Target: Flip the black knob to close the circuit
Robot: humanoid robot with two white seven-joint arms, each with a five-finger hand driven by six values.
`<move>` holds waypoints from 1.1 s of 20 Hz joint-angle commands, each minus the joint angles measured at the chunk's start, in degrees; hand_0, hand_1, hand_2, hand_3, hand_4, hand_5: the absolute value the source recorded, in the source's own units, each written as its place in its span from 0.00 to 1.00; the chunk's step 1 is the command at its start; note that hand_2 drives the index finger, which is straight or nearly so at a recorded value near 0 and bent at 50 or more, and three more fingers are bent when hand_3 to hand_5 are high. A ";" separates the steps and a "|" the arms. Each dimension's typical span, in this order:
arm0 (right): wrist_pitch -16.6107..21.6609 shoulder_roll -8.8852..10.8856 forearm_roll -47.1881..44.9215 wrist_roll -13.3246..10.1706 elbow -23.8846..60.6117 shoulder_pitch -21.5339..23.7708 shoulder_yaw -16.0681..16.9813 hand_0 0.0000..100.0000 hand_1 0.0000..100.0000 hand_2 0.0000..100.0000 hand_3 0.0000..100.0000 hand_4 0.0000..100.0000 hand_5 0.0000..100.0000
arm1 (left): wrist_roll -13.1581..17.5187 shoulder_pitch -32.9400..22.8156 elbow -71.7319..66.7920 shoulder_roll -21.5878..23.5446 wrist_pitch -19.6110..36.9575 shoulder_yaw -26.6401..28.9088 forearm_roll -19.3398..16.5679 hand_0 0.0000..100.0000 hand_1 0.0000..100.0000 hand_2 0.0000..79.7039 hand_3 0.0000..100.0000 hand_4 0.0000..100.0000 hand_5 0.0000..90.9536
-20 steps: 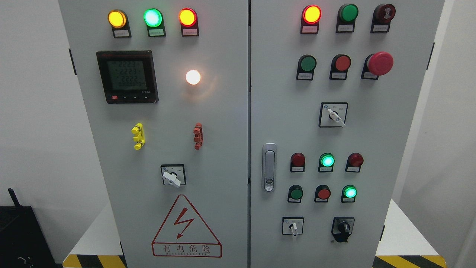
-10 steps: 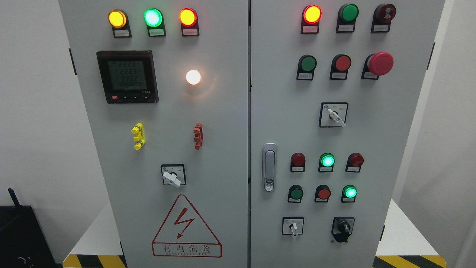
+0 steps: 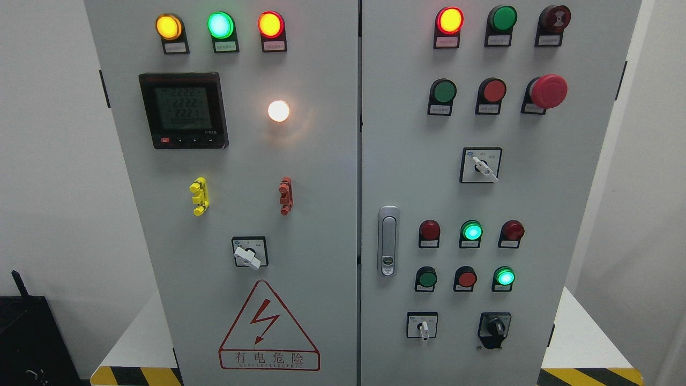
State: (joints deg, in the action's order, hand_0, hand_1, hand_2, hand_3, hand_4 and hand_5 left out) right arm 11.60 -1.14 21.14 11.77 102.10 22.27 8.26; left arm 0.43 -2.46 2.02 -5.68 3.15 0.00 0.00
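One black knob [image 3: 494, 326] sits at about 5 o'clock on the right door of a grey electrical cabinet [image 3: 332, 177]. At its 9 o'clock is a white selector switch [image 3: 423, 326]; at 12 o'clock, a lit green lamp [image 3: 504, 277]. A red mushroom button [image 3: 547, 91] sits toward 1 o'clock. No robot fingers are in view, so their state cannot be told.

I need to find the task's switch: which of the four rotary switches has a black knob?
The black knob, lowest right on the right door; the other three have white handles.
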 commanded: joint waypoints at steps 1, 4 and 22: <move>-0.26 0.44 24.53 -1.48 15.93 -3.27 9.23 0.00 0.08 0.67 0.85 0.73 0.72 | 0.01 0.00 0.00 -0.03 0.01 0.62 0.44 0.00 0.00 0.00 0.05 0.02 0.00; -2.71 0.44 34.81 -1.39 16.99 -6.52 8.88 0.00 0.07 0.76 0.92 0.77 0.76 | 0.01 0.00 0.00 0.05 0.01 0.62 0.44 0.00 0.00 0.00 0.05 0.03 0.00; -18.97 0.53 61.12 11.00 16.29 -23.41 -2.28 0.00 0.00 0.87 1.00 0.81 0.84 | 0.01 0.00 0.00 -0.04 0.01 0.62 0.44 0.00 0.00 0.00 0.05 0.02 0.00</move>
State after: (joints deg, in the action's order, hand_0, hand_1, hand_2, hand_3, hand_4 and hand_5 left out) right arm -5.54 -0.16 77.04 22.08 116.55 2.31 9.42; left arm 0.43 -2.46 2.02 -5.68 3.15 0.00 0.00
